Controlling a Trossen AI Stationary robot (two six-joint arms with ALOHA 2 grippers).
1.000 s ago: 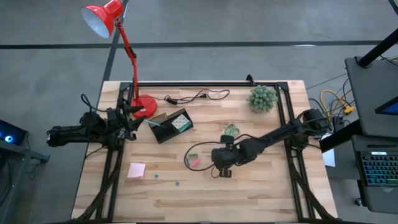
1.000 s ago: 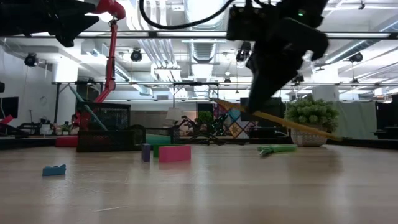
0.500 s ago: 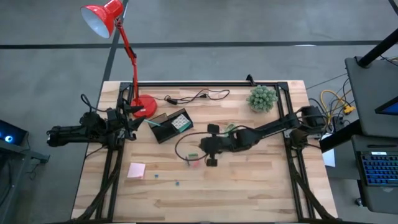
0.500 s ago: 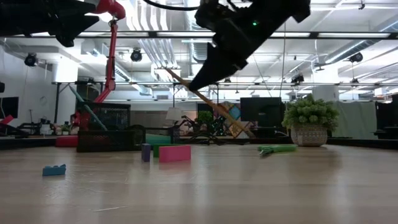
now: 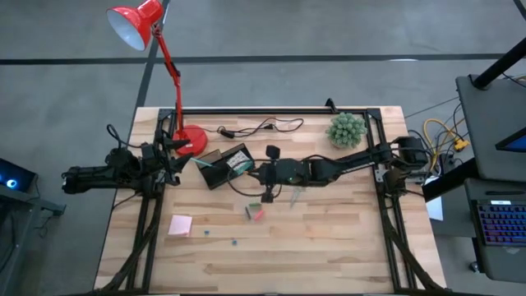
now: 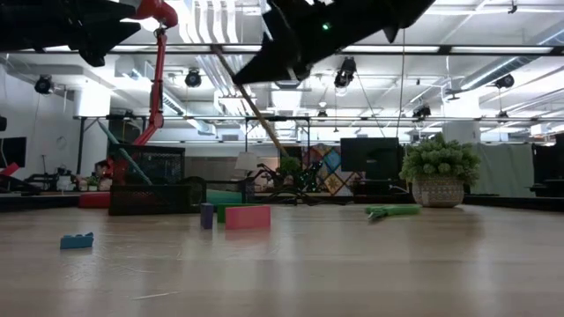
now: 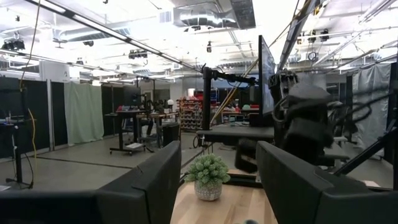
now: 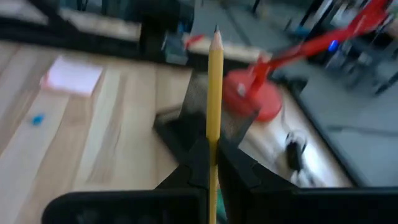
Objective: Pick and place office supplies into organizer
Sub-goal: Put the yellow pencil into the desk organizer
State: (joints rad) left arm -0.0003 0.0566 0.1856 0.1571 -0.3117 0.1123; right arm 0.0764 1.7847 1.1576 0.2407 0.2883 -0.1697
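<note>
My right gripper [image 5: 261,174] hangs over the middle of the table, just right of the black organizer [image 5: 226,165], and is shut on a wooden pencil [image 8: 215,93]. In the low view the pencil [image 6: 252,104] slants well above the tabletop. The organizer [image 8: 186,121] lies behind the pencil's shaft in the right wrist view. My left gripper [image 5: 176,160] waits at the table's left edge with its fingers open [image 7: 219,163] and nothing between them. A pink sticky-note pad [image 5: 180,224] and small red and green pieces [image 5: 255,212] lie flat on the wood. My right gripper pinches the pencil's shaft [image 8: 215,138] between its two fingers, below the middle of the part that shows. The sharpened tip [image 8: 216,32] sticks out beyond the fingertips toward the organizer. The pencil is lifted clear of the table and slants.
A red lamp base [image 5: 191,140] stands just beyond the organizer, with a black cable [image 5: 259,127] along the far edge. A green plant ball [image 5: 346,129] is at the far right. Tiny blue pieces [image 5: 205,232] lie near the pad. A green item [image 6: 392,210] lies on the table under the right arm.
My right gripper has carried the pencil toward the table's left and far edges, up to the organizer, and has risen a little. It has tipped from pointing steeply down to a shallower downward slant. The pencil has swung round with it and stays clear of the table.
</note>
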